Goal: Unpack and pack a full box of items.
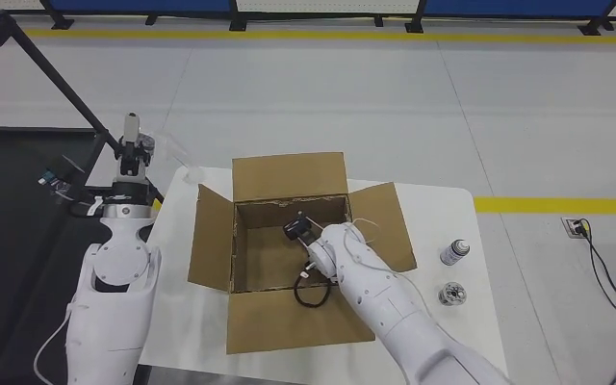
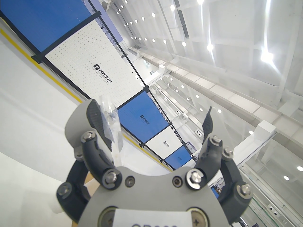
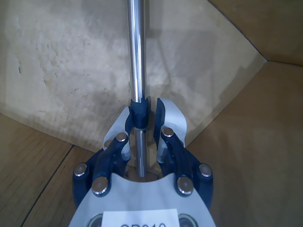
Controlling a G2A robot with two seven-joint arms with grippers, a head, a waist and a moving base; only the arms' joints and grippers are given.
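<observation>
The open cardboard box [image 1: 289, 183] stands mid-table with its flaps spread. My right gripper [image 1: 296, 229] is down inside it toward the near wall. In the right wrist view a shiny metal rod [image 3: 136, 48] runs along the box floor [image 3: 59, 60] and passes between the fingertips of the right gripper [image 3: 151, 105]. A narrow gap shows between the jaws, so it is slightly open. My left gripper [image 1: 135, 130] is raised beside the table's left edge and points upward. It is wide open [image 2: 151, 109], with a scrap of clear plastic [image 2: 111, 119] clinging to one pad.
On the white table [image 1: 443, 207], right of the box, stand a small spray can [image 1: 454, 252] and a round silver item [image 1: 449, 292]. A clear plastic bag [image 1: 181, 152] lies at the far left corner. The box walls close in around the right gripper.
</observation>
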